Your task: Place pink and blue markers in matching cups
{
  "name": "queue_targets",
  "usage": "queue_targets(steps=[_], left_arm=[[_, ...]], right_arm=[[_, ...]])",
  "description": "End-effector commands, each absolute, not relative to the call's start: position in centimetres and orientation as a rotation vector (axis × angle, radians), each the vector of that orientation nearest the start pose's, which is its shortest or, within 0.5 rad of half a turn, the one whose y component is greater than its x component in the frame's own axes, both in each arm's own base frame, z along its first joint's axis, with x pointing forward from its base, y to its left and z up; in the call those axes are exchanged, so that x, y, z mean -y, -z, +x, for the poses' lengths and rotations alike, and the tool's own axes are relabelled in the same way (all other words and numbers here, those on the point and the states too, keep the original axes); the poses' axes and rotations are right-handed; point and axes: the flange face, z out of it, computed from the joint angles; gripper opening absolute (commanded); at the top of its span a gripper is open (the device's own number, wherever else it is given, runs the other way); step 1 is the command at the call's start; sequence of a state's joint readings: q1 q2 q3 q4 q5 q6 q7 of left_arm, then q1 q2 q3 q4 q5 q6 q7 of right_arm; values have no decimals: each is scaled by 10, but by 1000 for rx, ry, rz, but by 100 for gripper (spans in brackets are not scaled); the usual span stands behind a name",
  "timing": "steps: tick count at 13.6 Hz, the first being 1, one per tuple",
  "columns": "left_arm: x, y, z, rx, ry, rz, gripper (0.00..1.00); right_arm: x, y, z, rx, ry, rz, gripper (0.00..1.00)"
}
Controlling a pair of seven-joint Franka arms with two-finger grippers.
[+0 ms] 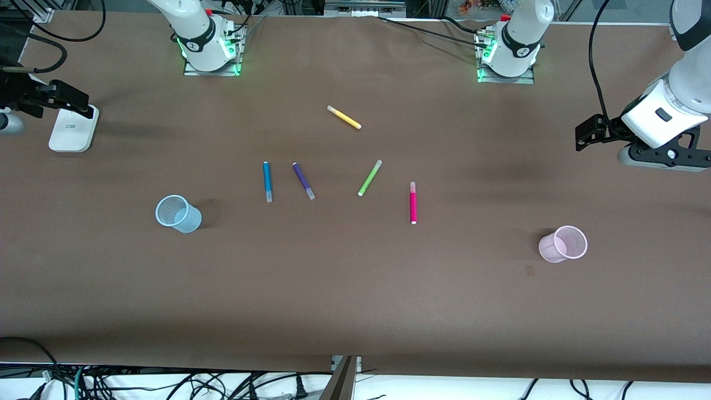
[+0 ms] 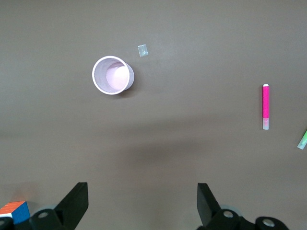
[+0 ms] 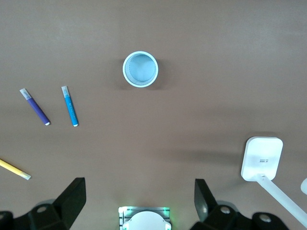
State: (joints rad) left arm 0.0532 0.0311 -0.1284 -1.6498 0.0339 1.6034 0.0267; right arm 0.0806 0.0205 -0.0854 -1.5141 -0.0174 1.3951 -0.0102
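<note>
Nothing is in a cup yet, so my first pick is still ahead. My left gripper (image 2: 142, 203) hangs empty over the left arm's end of the bench (image 1: 355, 311), fingers spread wide; my right gripper (image 3: 139, 203) hangs over the right arm's end, fingers spread just as wide and holding nothing.

In the front view the pink marker (image 1: 413, 203) lies near mid-bench with its long axis running twelve to six, pale tip at six. The pink cup (image 1: 563, 244) stands upright at about four o'clock from it, well apart. The blue marker (image 1: 267, 181) also runs close to twelve to six, clear cap at six, and the blue cup (image 1: 178, 213) stands at roughly eight o'clock from it.

I judge the pink marker to be my left arm's job and the blue one my right's. From my left wrist view the pink marker (image 2: 265, 106) sits at about two o'clock from my fingers (well off my centre line), so I must travel toward mid-bench and set my fingers across its axis. The purple marker (image 1: 303, 180) lies just beside the blue one, with a green marker (image 1: 369, 178) and a yellow marker (image 1: 344, 117) nearby.
</note>
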Motion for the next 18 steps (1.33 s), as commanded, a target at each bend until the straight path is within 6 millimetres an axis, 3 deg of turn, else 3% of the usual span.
queue_targets(steps=[1,9,11,14,18], left_arm=[[38,-575,557,-150,-126,-3121,100],[38,-575,556,-150,-129,-3120,100],[38,-575,557,-153,-126,-3121,100],[38,-575,556,-150,-129,-3120,100],[39,-575,557,-155,-126,-3120,100]], right_arm=[[4,-630,545,9,-208,-3151,100],[2,-626,548,8,-220,-3144,100],[-9,-607,561,35,-242,-3124,100],[-37,-600,567,101,-217,-3145,100],[-53,-567,581,149,-303,-3134,100]])
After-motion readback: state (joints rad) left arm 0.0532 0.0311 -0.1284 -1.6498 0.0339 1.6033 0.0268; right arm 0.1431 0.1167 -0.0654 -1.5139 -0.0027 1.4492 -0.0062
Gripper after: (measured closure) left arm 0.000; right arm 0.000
